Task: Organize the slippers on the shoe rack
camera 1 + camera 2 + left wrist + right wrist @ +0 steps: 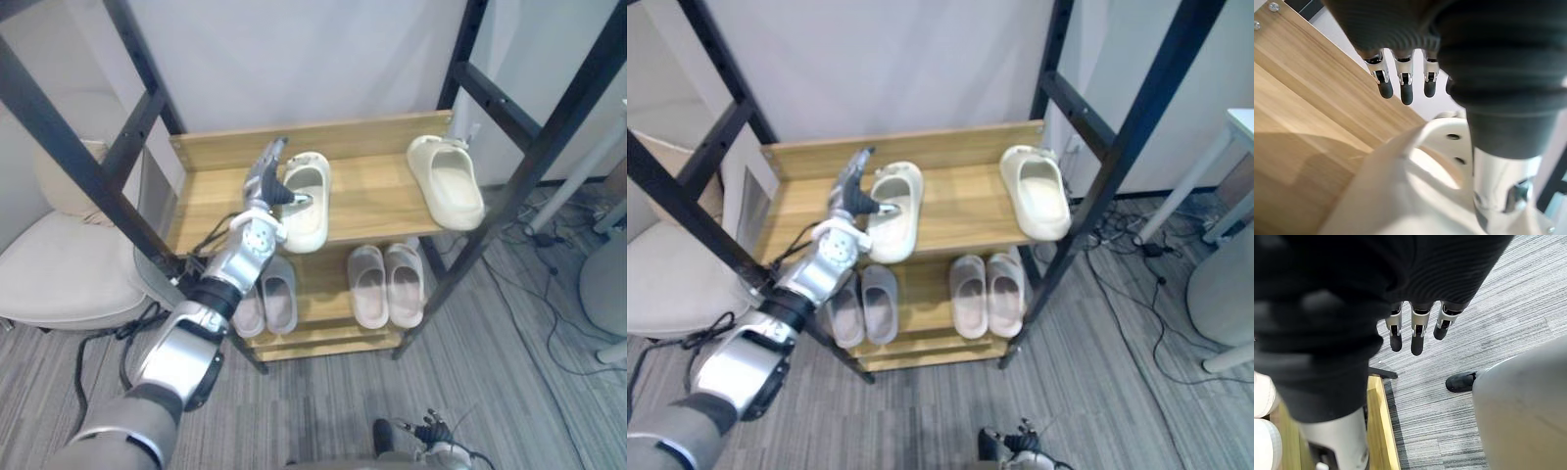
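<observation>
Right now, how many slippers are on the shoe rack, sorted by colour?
Cream slippers: 2
Greyish slippers: 2
Pale pink slippers: 2
Total: 6

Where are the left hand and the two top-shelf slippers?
left hand (265, 184), left eye view, middle of hand.
left slipper (309, 227), left eye view, toe cover.
right slipper (457, 191), left eye view, inner sole.

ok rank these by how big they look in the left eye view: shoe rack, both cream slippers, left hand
1. shoe rack
2. left cream slipper and right cream slipper, which look alike
3. left hand, narrower than either
</observation>
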`<state>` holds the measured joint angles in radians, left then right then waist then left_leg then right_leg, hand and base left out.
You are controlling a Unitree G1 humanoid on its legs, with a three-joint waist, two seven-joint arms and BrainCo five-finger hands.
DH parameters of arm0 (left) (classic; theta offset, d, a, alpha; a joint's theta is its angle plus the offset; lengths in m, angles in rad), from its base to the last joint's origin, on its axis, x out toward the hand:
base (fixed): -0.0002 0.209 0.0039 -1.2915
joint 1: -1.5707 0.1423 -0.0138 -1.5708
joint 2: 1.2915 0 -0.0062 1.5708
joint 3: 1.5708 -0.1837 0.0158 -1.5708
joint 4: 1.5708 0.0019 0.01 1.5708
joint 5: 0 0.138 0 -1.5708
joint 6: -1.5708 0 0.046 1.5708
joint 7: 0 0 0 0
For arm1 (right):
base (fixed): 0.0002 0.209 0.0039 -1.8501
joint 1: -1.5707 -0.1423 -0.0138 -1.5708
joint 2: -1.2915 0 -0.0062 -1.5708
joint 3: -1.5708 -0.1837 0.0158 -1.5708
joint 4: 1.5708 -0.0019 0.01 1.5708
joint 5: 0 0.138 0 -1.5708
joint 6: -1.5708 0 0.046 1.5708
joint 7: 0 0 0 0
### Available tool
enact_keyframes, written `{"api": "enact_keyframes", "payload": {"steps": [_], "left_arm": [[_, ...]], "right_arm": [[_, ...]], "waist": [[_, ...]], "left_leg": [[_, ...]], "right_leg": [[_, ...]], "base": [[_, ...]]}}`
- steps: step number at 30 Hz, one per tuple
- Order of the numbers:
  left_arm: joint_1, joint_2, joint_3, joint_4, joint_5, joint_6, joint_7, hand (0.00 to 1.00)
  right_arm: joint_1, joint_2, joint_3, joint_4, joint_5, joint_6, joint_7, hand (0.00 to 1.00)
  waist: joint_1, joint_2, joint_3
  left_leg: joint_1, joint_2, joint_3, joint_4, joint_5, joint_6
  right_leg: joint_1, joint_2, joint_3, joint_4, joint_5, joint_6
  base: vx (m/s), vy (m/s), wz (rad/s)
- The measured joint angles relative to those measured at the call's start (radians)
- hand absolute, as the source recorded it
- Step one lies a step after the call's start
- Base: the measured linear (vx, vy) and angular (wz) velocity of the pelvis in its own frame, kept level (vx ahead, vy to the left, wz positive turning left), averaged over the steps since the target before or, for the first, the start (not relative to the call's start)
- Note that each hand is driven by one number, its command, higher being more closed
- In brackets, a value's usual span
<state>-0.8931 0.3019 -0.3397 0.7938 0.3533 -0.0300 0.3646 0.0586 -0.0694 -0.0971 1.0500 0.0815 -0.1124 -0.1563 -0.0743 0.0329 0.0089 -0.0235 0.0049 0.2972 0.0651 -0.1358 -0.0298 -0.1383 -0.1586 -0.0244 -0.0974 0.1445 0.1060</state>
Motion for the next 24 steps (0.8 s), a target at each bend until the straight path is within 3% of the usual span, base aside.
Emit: {"api": "enact_keyframes", "payload": {"steps": [1,12,24], "left_arm": [[-0.006,0.000,0.001,0.009,0.000,0.001,0.000,1.00],[-0.085,0.005,0.038,0.127,-0.003,0.018,-0.019,1.00],[-0.086,0.018,0.048,0.127,-0.006,0.021,-0.020,1.00]], "right_arm": [[0.001,-0.001,0.000,-0.003,0.000,0.000,0.001,0.00],[0.000,-0.002,0.000,-0.015,0.001,0.000,0.003,0.00],[0.000,-0.007,0.002,-0.019,0.001,-0.001,0.008,0.00]], "waist": [[-0.001,0.002,0.001],[-0.003,0.017,0.011],[-0.004,0.026,0.016]], "left_leg": [[0.000,0.000,0.000,0.000,0.000,0.000],[0.000,-0.001,0.027,0.000,0.000,0.000],[0.000,-0.002,0.048,0.000,0.000,0.000]], "right_leg": [[0.000,0.000,0.001,0.000,0.000,0.000],[-0.014,0.003,0.031,0.000,0.013,-0.001],[-0.026,0.005,0.050,0.000,0.019,-0.001]], "base": [[0.00,-0.015,-0.05],[-0.02,-0.014,-0.07],[-0.01,-0.016,-0.05]]}}
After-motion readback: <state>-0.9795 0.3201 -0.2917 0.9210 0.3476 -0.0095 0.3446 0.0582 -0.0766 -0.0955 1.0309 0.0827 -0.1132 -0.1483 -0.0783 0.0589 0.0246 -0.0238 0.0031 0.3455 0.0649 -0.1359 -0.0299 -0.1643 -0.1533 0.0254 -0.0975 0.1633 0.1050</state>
